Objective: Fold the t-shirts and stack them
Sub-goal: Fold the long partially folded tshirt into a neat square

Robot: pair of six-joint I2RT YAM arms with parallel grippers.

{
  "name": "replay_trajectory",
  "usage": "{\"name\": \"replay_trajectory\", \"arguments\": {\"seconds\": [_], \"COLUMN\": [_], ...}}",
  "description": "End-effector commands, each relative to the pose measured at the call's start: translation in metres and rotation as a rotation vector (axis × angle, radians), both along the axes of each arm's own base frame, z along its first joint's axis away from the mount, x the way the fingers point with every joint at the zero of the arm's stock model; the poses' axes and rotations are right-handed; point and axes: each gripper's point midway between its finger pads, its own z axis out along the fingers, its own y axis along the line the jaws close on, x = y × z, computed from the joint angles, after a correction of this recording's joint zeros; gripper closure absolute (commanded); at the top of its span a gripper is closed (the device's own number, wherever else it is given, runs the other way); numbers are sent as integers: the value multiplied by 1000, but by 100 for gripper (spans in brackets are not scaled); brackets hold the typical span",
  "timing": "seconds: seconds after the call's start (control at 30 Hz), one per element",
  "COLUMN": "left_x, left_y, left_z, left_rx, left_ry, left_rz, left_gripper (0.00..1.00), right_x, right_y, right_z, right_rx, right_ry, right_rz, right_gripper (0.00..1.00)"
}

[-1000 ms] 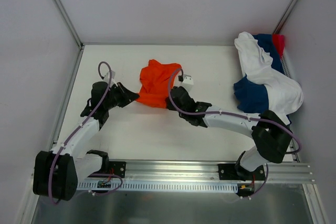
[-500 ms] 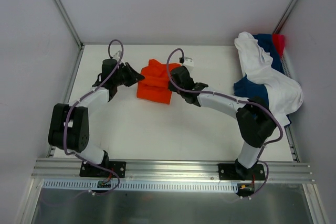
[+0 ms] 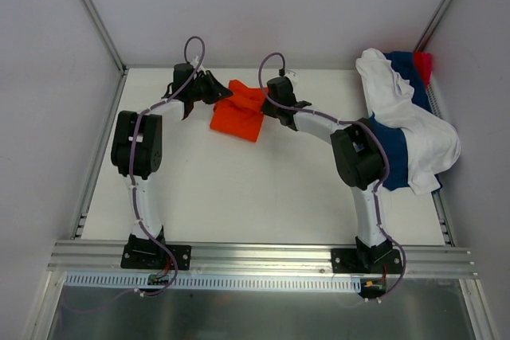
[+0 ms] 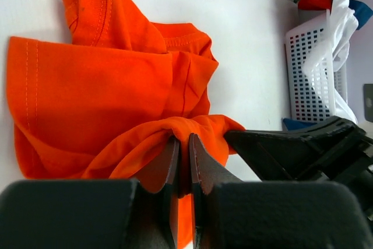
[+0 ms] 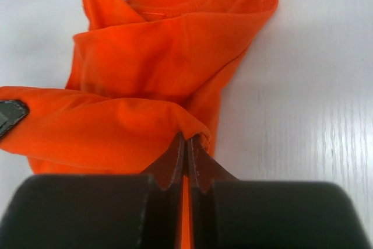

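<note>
The bright orange t-shirt [image 3: 239, 113] lies bunched at the back middle of the table, between both grippers. My left gripper [image 3: 223, 91] is shut on a fold of its left edge; the left wrist view shows the orange cloth [image 4: 105, 86] pinched between the fingers [image 4: 168, 158]. My right gripper [image 3: 265, 105] is shut on its right edge; the right wrist view shows the orange cloth [image 5: 163, 68] pinched there too. The white t-shirt [image 3: 406, 121], the navy blue t-shirt [image 3: 382, 145] and the red-pink t-shirt [image 3: 423, 63] lie heaped at the back right.
A white perforated basket [image 4: 315, 68] stands at the back right under the heap of shirts. Grey walls close the table on the left, back and right. A metal rail [image 3: 263, 259] runs along the near edge.
Both arms have stretched toward the back of the table, carrying the orange t-shirt's edges with them. The shirt has shifted back and looks more bunched.
</note>
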Motion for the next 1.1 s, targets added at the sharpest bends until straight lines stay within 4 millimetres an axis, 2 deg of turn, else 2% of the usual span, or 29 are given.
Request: {"name": "replay_trajectory", "arguments": {"seconds": [0.0,0.07,0.1,0.13,0.17,0.2,0.23,0.27,0.3,0.33,0.37,0.4,0.43,0.47,0.5,0.57,0.6,0.63,0.67,0.7,0.73,0.77,0.83,0.87,0.93,0.97,1.0,1.03,1.07], "left_x": [21,31,37,40,43,49,51,54,57,59,60,60,60,60,59,56,54,53,49,46,43,33,21,5,-12,-32,-40,-54,-67], "left_y": [-11,-12,-13,-14,-15,-15,-16,-17,-18,-18,-19,-19,-20,-20,-19,-13,-12,-10,-8,-4,-3,-1,1,1,-1,-4,-1,-1,2], "left_z": [5,4,-3,-6,-8,-13,-14,-13,-15,-12,-7,-3,4,19,23,45,52,58,81,83,93,110,123,133,137,135,127,136,109], "left_rx": [-9,-8,-6,-8,-8,-8,-10,-11,-14,-15,-17,-22,-22,-22,-18,7,15,31,36,46,46,40,30,26,33,41,62,66,91], "left_ry": [-78,-95,-91,-91,-98,-100,-103,-116,-123,-141,-158,-174,-194,-230,-238,-282,-291,-304,-333,-320,-328,-345,-345,-349,-344,-330,-307,-320,-260], "left_rz": [-68,-71,-71,-75,-81,-81,-83,-87,-93,-91,-91,-95,-99,-102,-100,-78,-71,-64,-56,-38,-31,-23,0,4,19,15,36,41,51], "left_gripper": [100,95,92,86,57,40,21,1,1,1,1,1,1,1,1,1,1,1,1,1,1,1,1,1,1,1,1,1,1], "right_x": [30,46,52,60,68,74,83,90,101,109,117,129,137,141,146,144,140,128,119,109,87,77,52,31,6,-10,-22,-33,-52], "right_y": [3,0,0,-5,-4,-5,-11,-12,-11,-15,-17,-15,-21,-21,-28,-35,-38,-45,-47,-50,-57,-62,-65,-71,-60,-59,-52,-49,-48], "right_z": [6,1,1,1,0,1,3,6,14,18,25,43,54,67,96,128,142,165,176,182,190,195,197,198,196,188,183,174,164], "right_rx": [46,53,59,61,65,70,75,76,83,81,75,73,75,86,87,77,67,51,52,52,46,42,37,45,68,82,92,90,90], "right_ry": [-28,-35,-41,-48,-62,-72,-87,-108,-150,-170,-197,-248,-273,-297,-350,-403,-424,-450,-464,-469,-466,-478,-475,-473,-462,-429,-407,-371,-346], "right_rz": [12,-4,-6,-19,-26,-35,-53,-62,-67,-79,-81,-71,-73,-59,-59,-55,-51,-42,-39,-35,-30,-40,-37,-34,20,36,61,76,81], "right_gripper": [100,100,100,99,100,97,87,65,21,7,1,1,0,1,1,0,0,0,1,0,1,1,0,0,1,0,1,1,0]}}
